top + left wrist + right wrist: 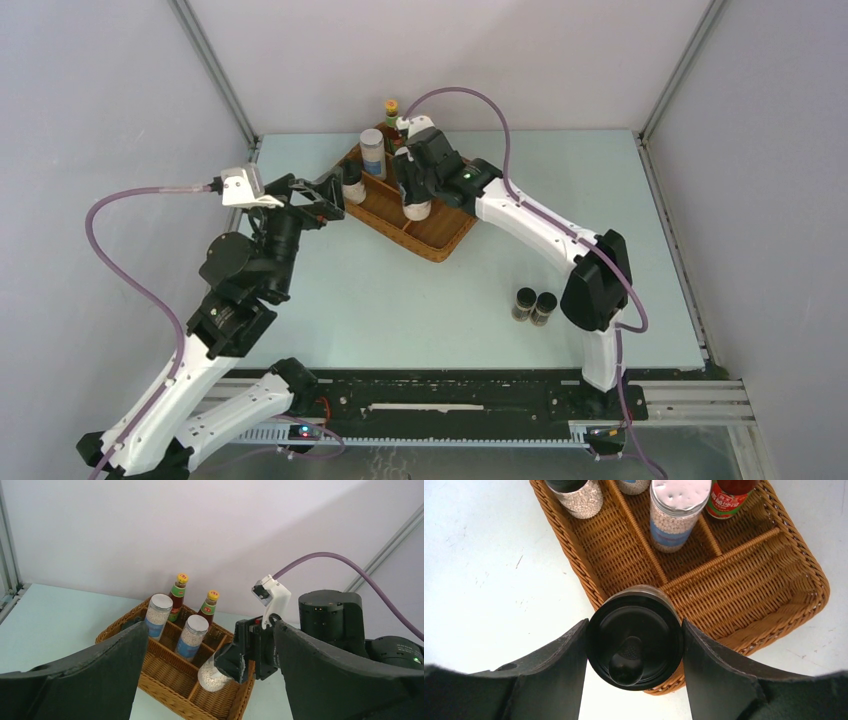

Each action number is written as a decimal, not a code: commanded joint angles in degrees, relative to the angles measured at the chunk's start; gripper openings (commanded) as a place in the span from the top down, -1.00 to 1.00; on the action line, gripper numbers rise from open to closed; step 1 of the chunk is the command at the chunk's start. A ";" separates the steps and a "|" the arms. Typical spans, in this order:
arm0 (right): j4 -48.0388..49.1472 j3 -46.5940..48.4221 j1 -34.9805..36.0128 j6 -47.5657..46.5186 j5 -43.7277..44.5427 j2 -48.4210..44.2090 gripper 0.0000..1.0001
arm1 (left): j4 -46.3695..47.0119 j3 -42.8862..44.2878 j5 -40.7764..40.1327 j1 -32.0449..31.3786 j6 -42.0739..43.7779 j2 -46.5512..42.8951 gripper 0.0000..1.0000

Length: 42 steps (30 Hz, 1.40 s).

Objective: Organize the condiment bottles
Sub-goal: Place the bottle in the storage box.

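Observation:
My right gripper [634, 626] is shut on the black cap of a beige shaker [636, 652] and holds it tilted over the near right compartment of the wicker tray [744, 625]; the shaker also shows in the left wrist view [212, 677]. The second shaker [576, 497] stands in the tray's left end. Two blue-labelled jars [158, 615] [191, 636] and two sauce bottles [177, 594] [209, 606] stand in the far compartments. Two dark vials [534, 305] stand on the table at the right. My left gripper [332, 198] is open and empty at the tray's left end.
The tray [440, 235] lies slantwise at the table's far middle. The right arm [540, 225] reaches across the table toward it. Grey walls close in the back and both sides.

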 commanded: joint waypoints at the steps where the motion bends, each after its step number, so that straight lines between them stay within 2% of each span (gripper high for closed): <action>1: 2.99 4.50 0.82 -2.31 -0.76 1.00 1.00 | 1.20 -1.65 -0.39 -0.29 1.21 -0.32 -1.00; 20: 2.89 16.48 1.47 -6.77 -3.55 11.03 1.00 | 1.48 -2.17 -0.73 -0.34 1.70 -1.09 -1.00; 42: 5.99 18.24 1.05 -8.95 -4.44 15.39 1.00 | 3.18 -3.76 -0.37 -0.34 1.63 -1.50 -1.00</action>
